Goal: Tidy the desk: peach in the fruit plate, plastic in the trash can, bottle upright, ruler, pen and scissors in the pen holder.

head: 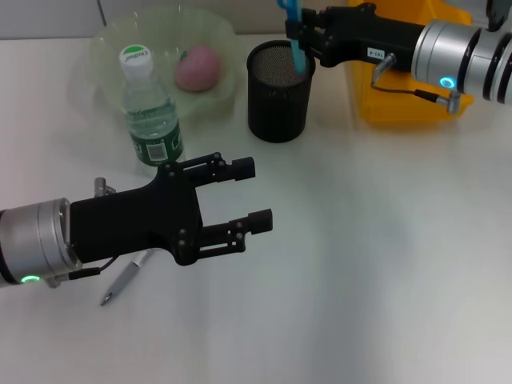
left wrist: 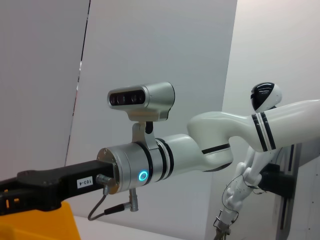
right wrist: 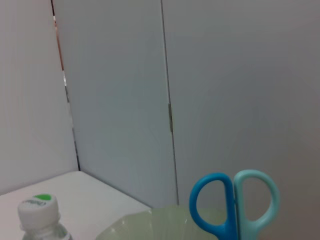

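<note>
My right gripper (head: pixel 306 38) is letting go of the blue scissors (head: pixel 295 42), which hang blades-down into the black mesh pen holder (head: pixel 278 96). Their two-tone blue handles (right wrist: pixel 234 205) show in the right wrist view. A pink peach (head: pixel 198 68) lies in the pale green fruit plate (head: pixel 160 24). In front of the plate, the bottle (head: pixel 149 116) with a green-and-white cap (right wrist: pixel 38 207) stands upright. My left gripper (head: pixel 258 194) hovers open and empty over the table's left front. The pen (head: pixel 122 282) lies on the table beneath that arm. Ruler and plastic are out of view.
A yellow trash can (head: pixel 400 112) stands behind the right arm at the back right; its corner (left wrist: pixel 45 225) shows in the left wrist view. White table surface (head: pixel 376 256) stretches across the middle and right front.
</note>
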